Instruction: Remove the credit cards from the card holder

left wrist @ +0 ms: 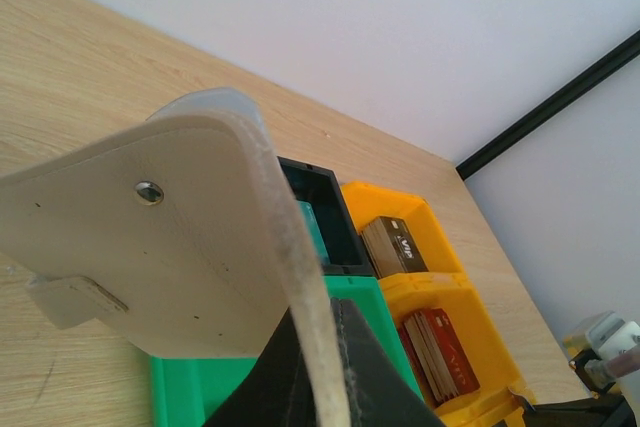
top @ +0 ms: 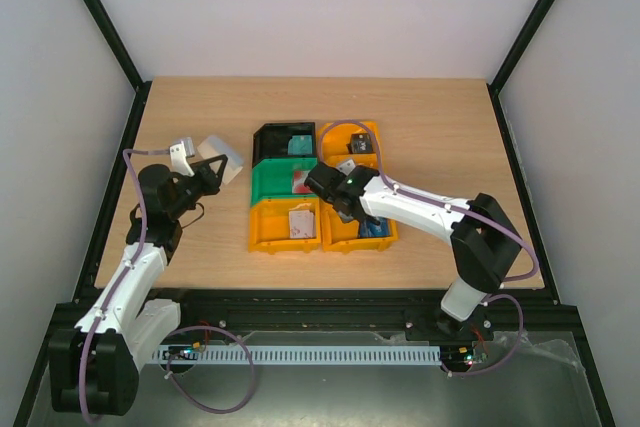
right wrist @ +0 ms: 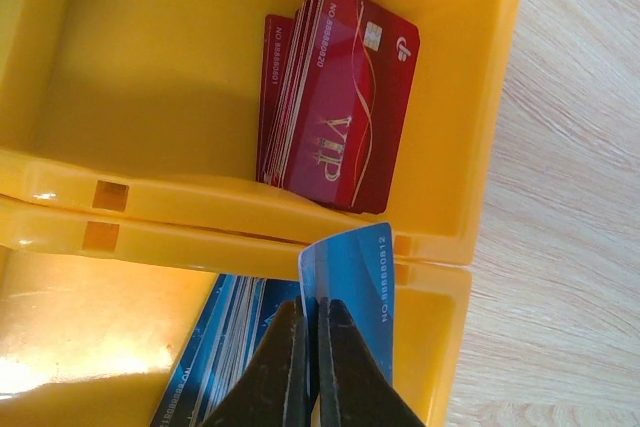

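The card holder (left wrist: pixel 170 247), a pale flat sleeve with a tan edge and a snap stud, is pinched by my left gripper (left wrist: pixel 315 342), which is shut on it. In the top view the holder (top: pixel 222 157) is lifted off the table left of the bins, with the left gripper (top: pixel 208 175) just below it. My right gripper (right wrist: pixel 312 309) is shut on one blue credit card (right wrist: pixel 355 272), which stands upright above a stack of blue cards (right wrist: pixel 215 357) in a yellow bin (right wrist: pixel 430 347). From above, the right gripper (top: pixel 350 209) hangs over the near right bin.
Six small bins sit mid-table: a black bin (top: pixel 270 135) with a teal card, a green bin (top: pixel 270 182), and several yellow bins. Red cards (right wrist: pixel 340 97) partly fill the yellow bin beyond the blue stack. Dark brown cards (left wrist: pixel 395 242) lie in the far yellow bin.
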